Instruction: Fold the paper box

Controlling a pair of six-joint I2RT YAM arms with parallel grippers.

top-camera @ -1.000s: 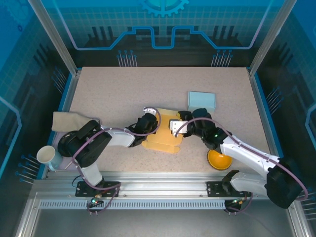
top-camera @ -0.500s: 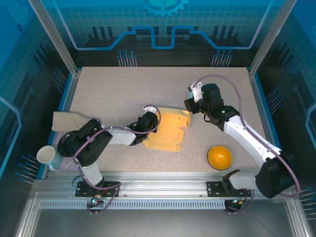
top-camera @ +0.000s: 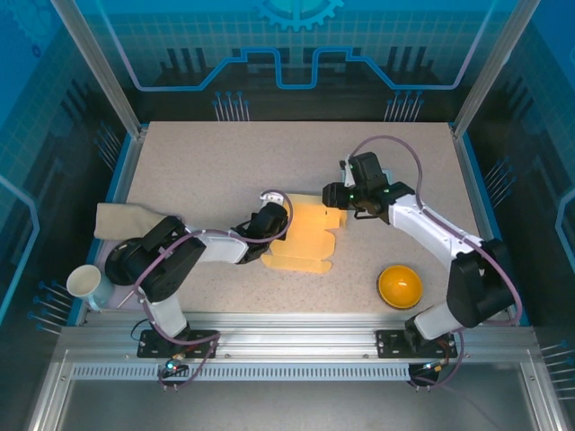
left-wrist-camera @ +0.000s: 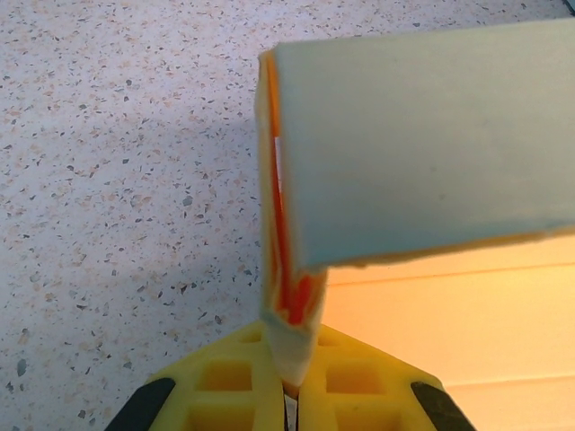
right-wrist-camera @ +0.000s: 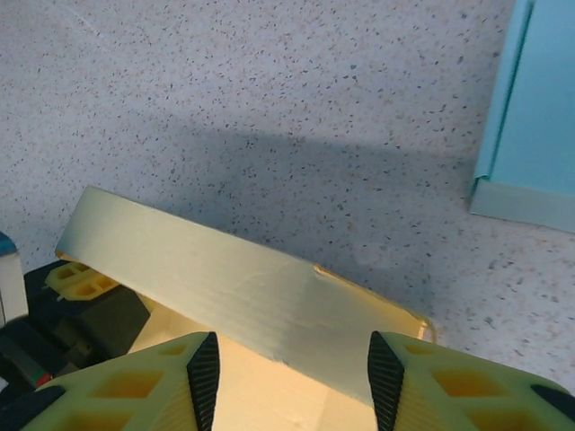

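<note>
The yellow paper box (top-camera: 308, 241) lies partly folded in the middle of the table. My left gripper (top-camera: 275, 224) is shut on the box's left edge; in the left wrist view the folded flap (left-wrist-camera: 292, 305) is pinched between the yellow fingers (left-wrist-camera: 225, 382), and a pale panel (left-wrist-camera: 422, 144) stands up above them. My right gripper (top-camera: 334, 196) hovers at the box's far right corner. Its jaws stand open in the right wrist view, and a raised pale flap (right-wrist-camera: 243, 287) runs across just beyond the fingertips (right-wrist-camera: 205, 377), not pinched.
A light blue box (right-wrist-camera: 539, 108) lies just behind the right gripper. An orange bowl (top-camera: 399, 285) sits at the front right. A beige cloth (top-camera: 119, 220) and a pale cup (top-camera: 84, 283) are at the left edge.
The right gripper left the right edge of the paper box, swung back to the right, and has now come down at the box's far right corner. The left gripper kept its hold.
</note>
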